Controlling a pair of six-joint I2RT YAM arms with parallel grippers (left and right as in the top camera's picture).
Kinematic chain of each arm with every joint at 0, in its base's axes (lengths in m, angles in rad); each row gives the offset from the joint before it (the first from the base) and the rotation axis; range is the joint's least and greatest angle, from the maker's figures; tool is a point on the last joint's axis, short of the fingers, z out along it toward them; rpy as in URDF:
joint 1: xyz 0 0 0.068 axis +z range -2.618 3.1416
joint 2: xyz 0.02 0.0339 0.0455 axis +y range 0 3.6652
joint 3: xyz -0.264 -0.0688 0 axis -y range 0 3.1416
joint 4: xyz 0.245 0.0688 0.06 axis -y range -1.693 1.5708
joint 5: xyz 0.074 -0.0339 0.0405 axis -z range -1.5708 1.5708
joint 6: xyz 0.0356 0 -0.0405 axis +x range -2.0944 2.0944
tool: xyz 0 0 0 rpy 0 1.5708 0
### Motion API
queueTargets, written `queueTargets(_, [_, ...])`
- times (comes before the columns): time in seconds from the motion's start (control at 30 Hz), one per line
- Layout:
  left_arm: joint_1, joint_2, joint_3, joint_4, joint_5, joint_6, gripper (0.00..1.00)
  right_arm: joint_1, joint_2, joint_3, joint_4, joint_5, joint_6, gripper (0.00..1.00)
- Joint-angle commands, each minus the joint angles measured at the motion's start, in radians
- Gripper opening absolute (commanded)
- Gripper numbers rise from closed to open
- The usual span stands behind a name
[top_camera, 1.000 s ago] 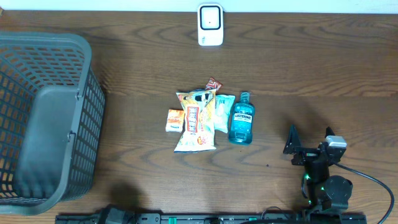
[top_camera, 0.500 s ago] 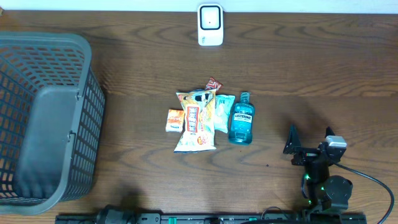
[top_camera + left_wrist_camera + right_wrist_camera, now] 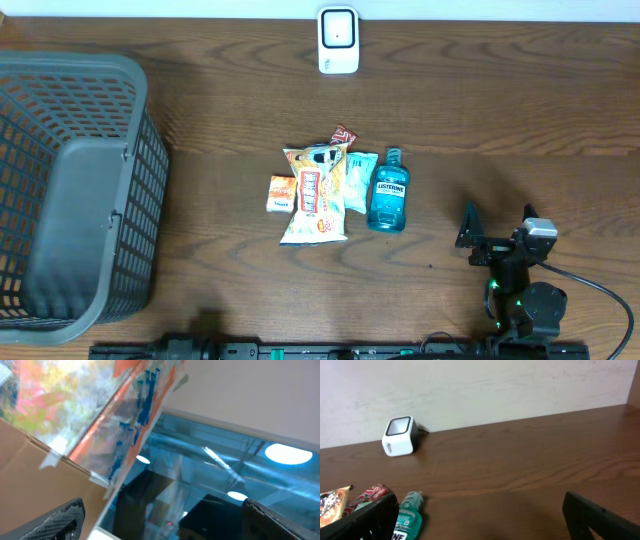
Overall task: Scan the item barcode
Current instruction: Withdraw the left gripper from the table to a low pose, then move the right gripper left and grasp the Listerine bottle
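Two-arm rig at the opening step of the barcode task, with nothing picked up yet. Shows the right gripper toward the front right of the table, jaws spread wide and empty, well apart from the goods. Confirms this in the right wrist view, with nothing held between the fingers. Shows the left gripper likewise wide and holding nothing, camera aimed upward at brown cardboard and ceiling lights, away from the work.

Places the candidate items in a tight cluster at mid-table:
- a blue Listerine bottle lying flat, cap toward the back
- just left of it, a pale green packet
- then a yellow snack bag and a small orange packet
- a red wrapper peeking out behind

Sets the white barcode scanner at the back edge, well apart from the cluster.

Judged step: reach and select. Calls next for a descent over one item, probably the bottle as nearest the right arm, with jaws across its narrow width. Calls then for a lift and a turn of the label toward the scanner.

Leaves open wood across the right half and between cluster and scanner. Limits travel on the left with the grey mesh basket. Crowds any grasp on the bottle's left flank with the green packet, touching or nearly so.
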Motion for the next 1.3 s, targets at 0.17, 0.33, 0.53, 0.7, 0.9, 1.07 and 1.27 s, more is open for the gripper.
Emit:
queueTargets(0.17, [0.016,-0.009,-0.195,0.078,0.154,-0.443,0.98,0.009,-0.003,-0.001,-0.004,-0.011,0.002,0.99])
queueTargets(0.33, [0.016,-0.007,-0.393,0.310,0.406,-0.441,0.98,0.009,-0.003,-0.001,-0.003,-0.011,0.208,0.99])
queueTargets(0.53, [0.016,0.029,-0.550,0.257,0.565,-0.325,0.98,0.009,-0.003,-0.001,-0.003,-0.011,0.281,0.99])
queueTargets(0.7, [0.016,0.067,-0.626,0.003,0.680,-0.063,0.98,0.009,-0.003,-0.001,-0.002,-0.016,0.286,0.99])
queueTargets(0.9, [0.016,0.084,-0.793,-0.007,0.681,-0.041,0.98,0.009,-0.003,-0.001,0.009,-0.165,0.285,0.99])
queueTargets(1.07, [0.016,0.084,-0.897,0.082,0.679,-0.068,0.98,0.009,-0.003,-0.001,0.011,-0.166,0.285,0.99])
queueTargets(1.27, [0.016,0.084,-1.005,0.143,0.657,-0.102,0.98,0.009,0.002,0.007,-0.004,-0.224,0.285,0.99])
